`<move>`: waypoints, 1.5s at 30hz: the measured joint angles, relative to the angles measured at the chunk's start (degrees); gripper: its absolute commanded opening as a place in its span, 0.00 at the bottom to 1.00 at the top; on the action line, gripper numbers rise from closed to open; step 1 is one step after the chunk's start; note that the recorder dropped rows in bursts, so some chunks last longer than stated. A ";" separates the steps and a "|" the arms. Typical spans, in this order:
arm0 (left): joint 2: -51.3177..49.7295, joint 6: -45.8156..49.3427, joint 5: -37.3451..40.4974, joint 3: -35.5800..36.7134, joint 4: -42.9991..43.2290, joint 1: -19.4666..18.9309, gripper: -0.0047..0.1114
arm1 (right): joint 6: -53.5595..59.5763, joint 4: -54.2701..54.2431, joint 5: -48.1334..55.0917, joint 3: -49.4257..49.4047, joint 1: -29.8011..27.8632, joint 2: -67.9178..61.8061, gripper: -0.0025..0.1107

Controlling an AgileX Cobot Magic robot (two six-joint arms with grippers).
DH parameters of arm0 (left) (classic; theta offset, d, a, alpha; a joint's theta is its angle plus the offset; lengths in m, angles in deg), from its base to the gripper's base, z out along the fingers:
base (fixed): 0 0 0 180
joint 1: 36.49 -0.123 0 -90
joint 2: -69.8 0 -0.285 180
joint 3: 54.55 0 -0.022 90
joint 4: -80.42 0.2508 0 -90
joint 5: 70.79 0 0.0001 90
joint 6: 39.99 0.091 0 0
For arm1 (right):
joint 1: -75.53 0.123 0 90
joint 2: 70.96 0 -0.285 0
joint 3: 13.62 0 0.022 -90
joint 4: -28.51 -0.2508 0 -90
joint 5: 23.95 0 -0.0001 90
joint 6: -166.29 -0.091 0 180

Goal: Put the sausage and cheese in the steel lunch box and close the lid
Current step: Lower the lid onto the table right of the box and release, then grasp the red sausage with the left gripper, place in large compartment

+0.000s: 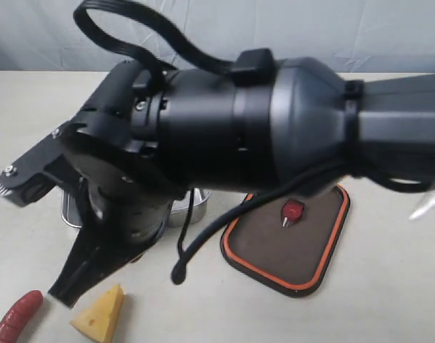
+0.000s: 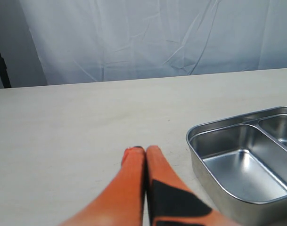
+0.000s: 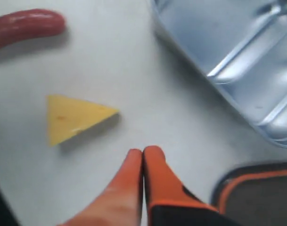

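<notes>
Right wrist view: the right fingers (image 3: 155, 165) are seen pressed together, empty, over the table (image 3: 148, 89) between cheese (image 3: 70, 117) and box (image 3: 181, 49). The sausage (image 3: 25, 26) lies near the cheese, the lid (image 3: 256, 190) beside the box. The left fingers (image 2: 134, 174) are likewise closed, empty.

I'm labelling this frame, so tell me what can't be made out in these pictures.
Shiny two-compartment steel lunch box: exterior view, nearly all hidden behind the black robot arm; left wrist view, smaller compartment cut off by the edge.
Reddish-brown sausage: one end cut off by the frame edge in exterior and right wrist views.
Smoky dark lid with orange rim: right wrist view shows only a blurred corner.
</notes>
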 measured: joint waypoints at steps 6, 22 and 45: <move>0.00 0.00 0.00 0.00 0.00 0.00 0.04 | -14.38 15.43 -0.64 -5.55 -2.75 10.01 0.02; 0.00 -2.69 -15.59 0.00 -20.61 0.00 0.04 | -31.02 20.02 -7.69 -31.06 -11.14 39.47 0.02; -10.47 -8.88 -6.68 -18.34 -35.96 0.00 0.04 | -39.40 27.38 -5.96 -42.77 -11.24 50.82 0.02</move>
